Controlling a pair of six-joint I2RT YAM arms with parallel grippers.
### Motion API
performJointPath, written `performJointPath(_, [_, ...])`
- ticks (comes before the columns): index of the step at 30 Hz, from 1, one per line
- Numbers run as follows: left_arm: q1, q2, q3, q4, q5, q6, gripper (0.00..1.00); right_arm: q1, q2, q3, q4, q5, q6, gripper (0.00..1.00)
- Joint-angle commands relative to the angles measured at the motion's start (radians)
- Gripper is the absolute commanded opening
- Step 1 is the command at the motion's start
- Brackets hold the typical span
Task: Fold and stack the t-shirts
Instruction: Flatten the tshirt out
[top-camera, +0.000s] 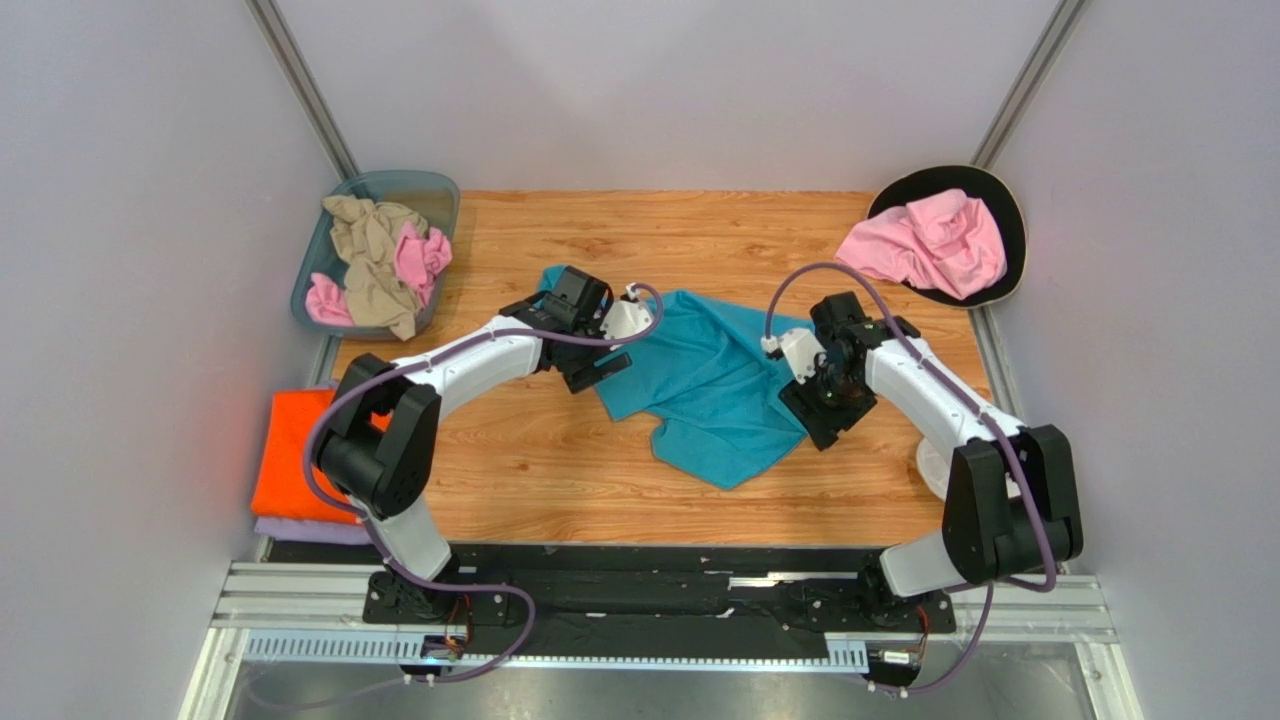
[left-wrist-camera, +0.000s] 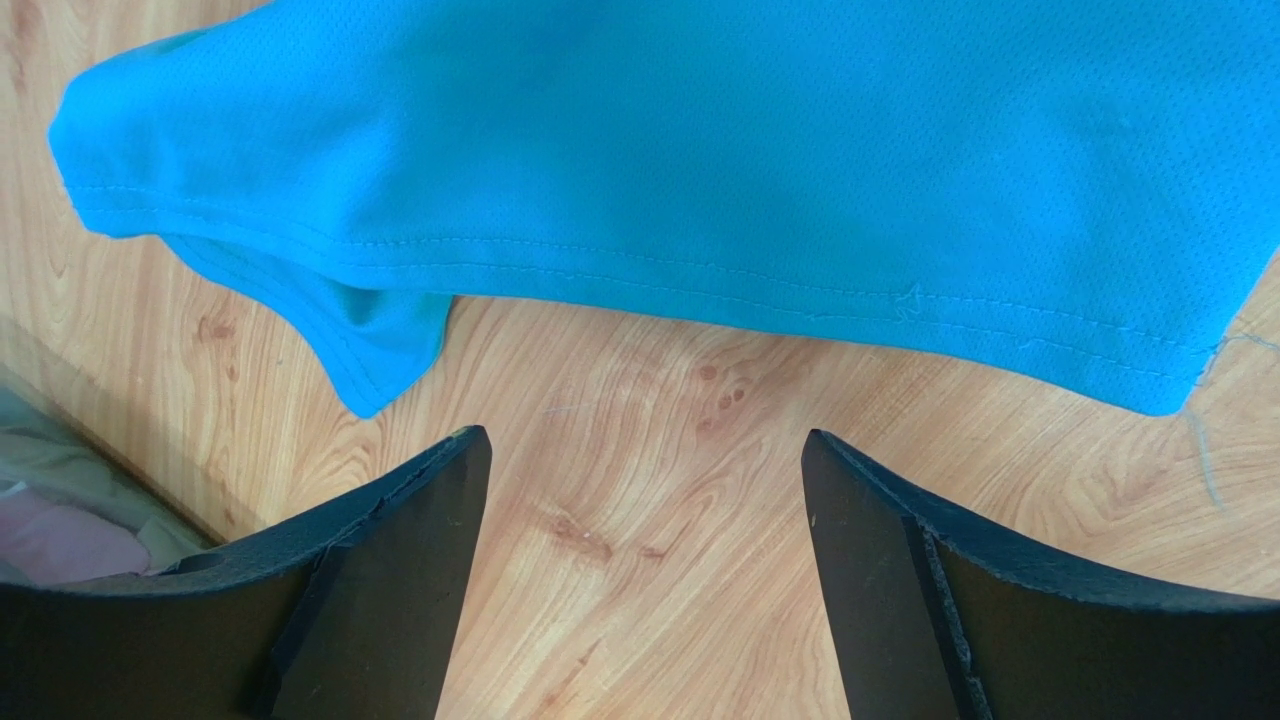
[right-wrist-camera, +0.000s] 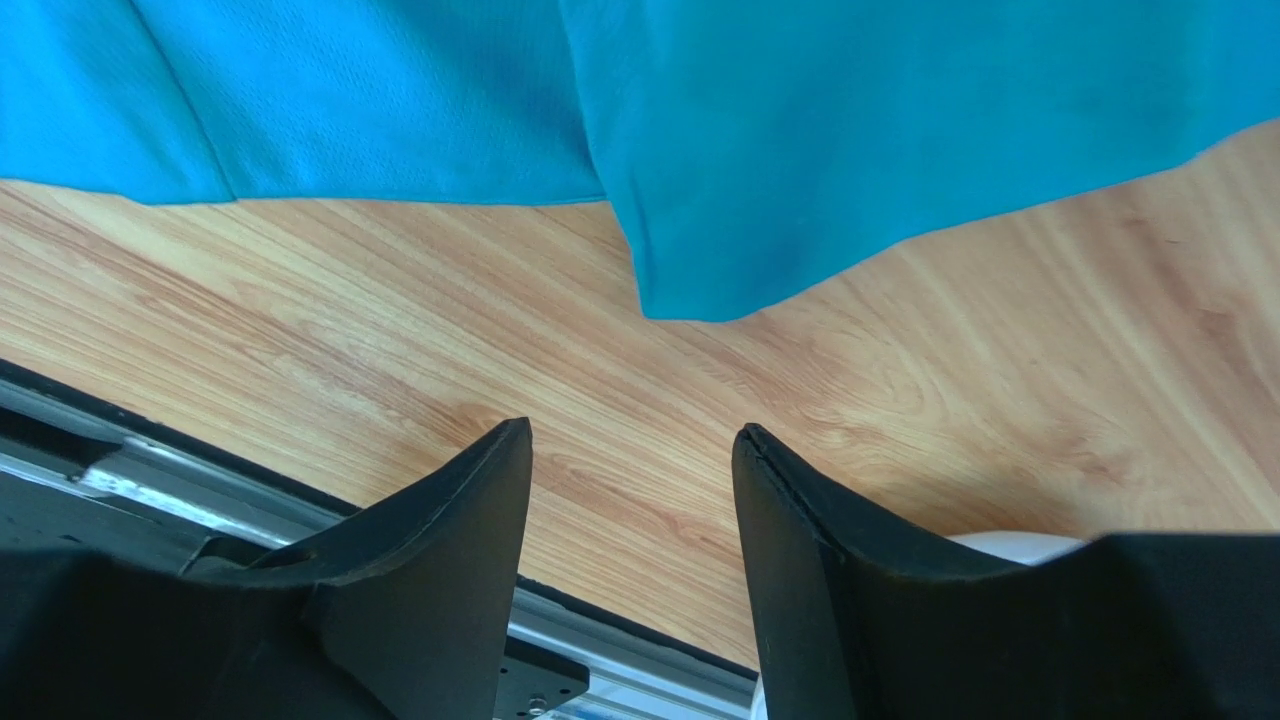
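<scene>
Treat the task as partly complete. Start from the counter (top-camera: 601, 503), wood-grained, carrying the item in work. Find the teal t-shirt (top-camera: 718, 387) at its centre, between the two arms, lying loose and creased, one corner trailing toward the near edge, no fold made; count it as unfolded. Check the translucent bin (top-camera: 446, 203) at the far left corner: crumpled beige cloth (top-camera: 368, 248) and pink cloth (top-camera: 425, 255) inside, number of garments not readable. Check the black round tray (top-camera: 1014, 225) at the far right corner: pink t-shirt (top-camera: 924, 240) bunched on it. Count all of these as waiting. Check the stack just off the near left corner: orange t-shirt (top-camera: 293, 450) folded flat on a lavender t-shirt (top-camera: 301, 530), only a strip of the latter showing; count two as done. Read the left gripper (left-wrist-camera: 646, 450): jaws spread wide, nothing between, over bare wood just short of the teal hem. Read the right gripper (right-wrist-camera: 631, 435): jaws spread less widely, empty, beside the shirt's edge. Judge a fresh grasp necessary before any fold.
</scene>
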Motion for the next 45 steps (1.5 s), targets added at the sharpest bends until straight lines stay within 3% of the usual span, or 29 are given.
performJointPath(1, [-0.006,0.000,0.006,0.014,-0.012,0.017,0.85,0.002,0.029,-0.049,0.097,0.016,-0.062,0.55])
performJointPath(29, [-0.007,0.037,0.019,0.013,-0.012,0.011,0.85,-0.001,0.251,-0.024,0.265,0.047,-0.093,0.47])
performJointPath(33, [-0.007,0.036,0.019,0.013,-0.011,0.010,0.85,-0.001,0.285,-0.006,0.285,0.056,-0.099,0.37])
performJointPath(43, [-0.009,0.030,0.008,0.013,-0.011,0.007,0.85,-0.021,0.300,0.014,0.340,0.070,-0.090,0.00])
performJointPath(45, [-0.010,0.022,0.003,0.010,-0.008,0.008,0.84,-0.022,0.279,0.003,0.340,0.098,-0.087,0.00])
